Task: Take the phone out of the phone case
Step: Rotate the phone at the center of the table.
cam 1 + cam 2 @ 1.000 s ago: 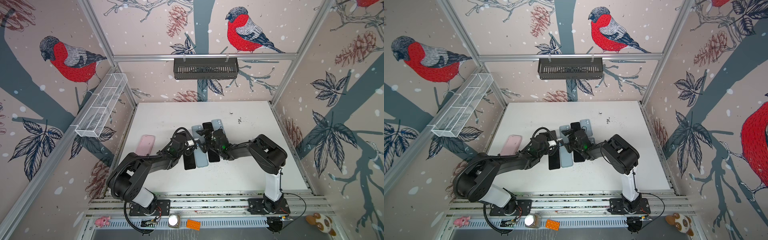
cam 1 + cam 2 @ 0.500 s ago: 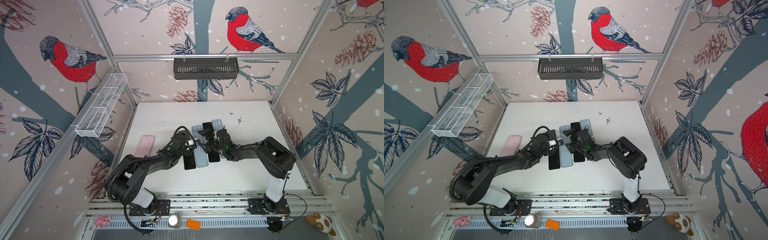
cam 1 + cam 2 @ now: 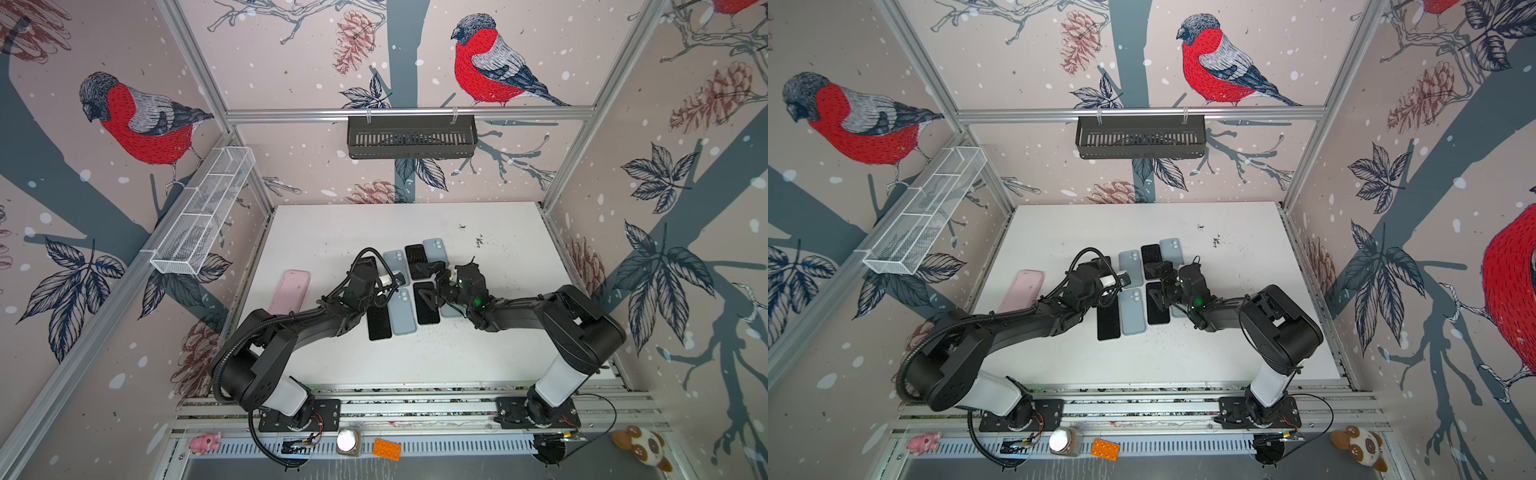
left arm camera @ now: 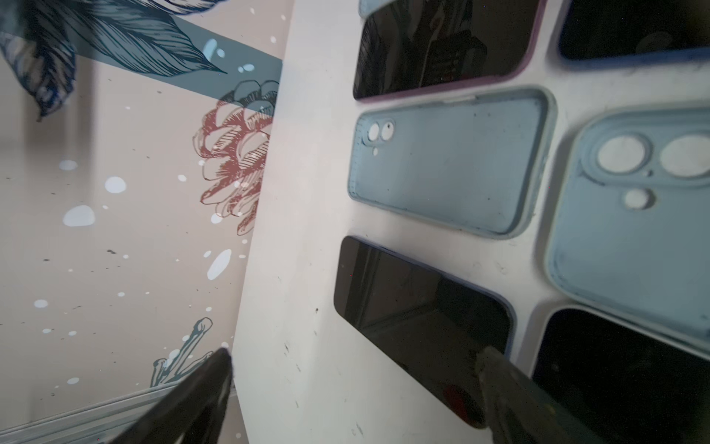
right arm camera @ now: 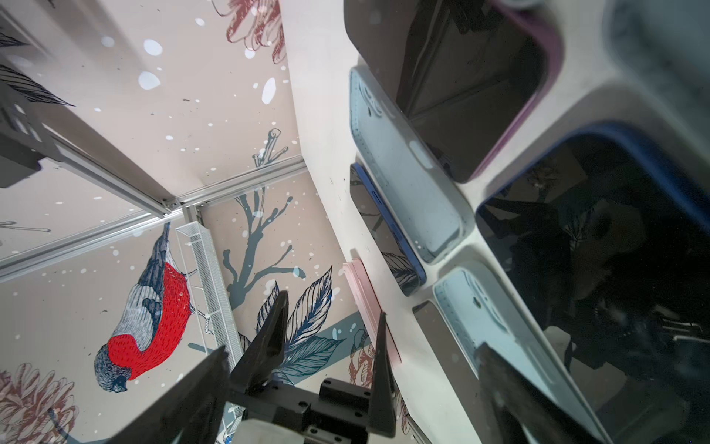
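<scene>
In both top views the left jaws and right jaws hang spread wide, gripping nothing, over two rows of phones and light blue cases (image 3: 402,312) on the white surface (image 3: 332,232). The right jaws are between the purple-cased phone (image 3: 415,254) in the back row and the dark-blue-cased phone (image 3: 427,311) in front. In the left wrist view the open left jaws sit at the end of a bare black phone (image 4: 418,319), with an empty case (image 4: 449,165) and then the purple-cased phone beyond it. In the right wrist view the open right jaws frame the left arm's fingers (image 5: 269,338), and both cased phones lie flat, screens up.
</scene>
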You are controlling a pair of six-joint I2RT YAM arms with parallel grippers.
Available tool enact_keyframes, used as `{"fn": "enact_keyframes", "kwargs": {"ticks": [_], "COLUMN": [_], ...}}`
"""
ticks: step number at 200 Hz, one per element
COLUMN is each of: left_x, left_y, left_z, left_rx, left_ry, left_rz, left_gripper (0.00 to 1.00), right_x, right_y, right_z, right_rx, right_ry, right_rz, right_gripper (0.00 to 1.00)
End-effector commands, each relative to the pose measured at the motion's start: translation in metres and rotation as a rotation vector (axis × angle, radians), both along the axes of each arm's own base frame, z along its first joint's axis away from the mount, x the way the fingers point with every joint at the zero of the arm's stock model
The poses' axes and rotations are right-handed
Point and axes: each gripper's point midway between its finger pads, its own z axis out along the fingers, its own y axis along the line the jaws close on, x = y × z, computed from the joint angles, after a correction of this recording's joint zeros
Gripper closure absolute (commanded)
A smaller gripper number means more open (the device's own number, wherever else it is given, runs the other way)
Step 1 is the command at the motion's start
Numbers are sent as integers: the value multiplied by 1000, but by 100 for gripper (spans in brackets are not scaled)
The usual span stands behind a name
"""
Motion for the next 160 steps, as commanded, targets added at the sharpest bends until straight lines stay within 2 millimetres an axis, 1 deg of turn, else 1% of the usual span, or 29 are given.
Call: {"fn": "enact_keyframes", "kwargs": {"ticks": [1,21,24,30,40,49,55,57,58,62,69,85,95,106,117,126,133,148,160], "left_x": [2,-2,-4,-7,-12,-17,-21,-22,-22,-25,-30,-39,-45,-50,-51,-52,-52,-48,-42], "left_y": [-1,-1,-2,-1,1,10,19,22,24,31,42,74,94,110,127,139,146,159,158], "left_z": [43,101,110,127,155,179,194,198,200,207,214,211,200,186,174,164,157,137,120], "left_rx": [-133,-393,-424,-498,-626,-733,-819,-846,-865,-921,-998,-1118,-1152,-1175,-1175,-1180,-1181,-1175,-1173], "left_ry": [-67,-106,-109,-117,-133,-154,-157,-156,-157,-153,-148,-145,-158,-177,-223,-244,-251,-232,-152], "left_rz": [51,107,105,113,132,174,225,244,255,295,352,514,602,662,720,763,788,845,860], "left_gripper": [2,1,1,1,1,1,1,1,1,1,1,1,1,1,1,1,1,1,1], "right_x": [1,5,6,7,9,10,11,11,11,10,10,6,3,-2,-4,-1,2,11,17], "right_y": [-16,-41,-46,-55,-73,-90,-103,-108,-111,-121,-140,-180,-203,-223,-233,-240,-248,-259,-264], "right_z": [18,31,31,37,41,49,52,50,53,61,66,91,107,124,130,131,127,111,92], "right_rx": [-6,-104,-131,-182,-299,-408,-493,-527,-540,-599,-717,-936,-1029,-1103,-1129,-1149,-1171,-1192,-1176], "right_ry": [-97,-202,-212,-253,-300,-354,-381,-382,-393,-420,-447,-540,-598,-676,-717,-724,-701,-635,-570], "right_rz": [9,12,11,9,5,-5,-16,-20,-25,-40,-76,-183,-275,-372,-407,-409,-409,-358,-288], "right_gripper": [0,0,0,0,0,1,1,1,1,1,0,1,0,0,0,0,0,0,0]}}
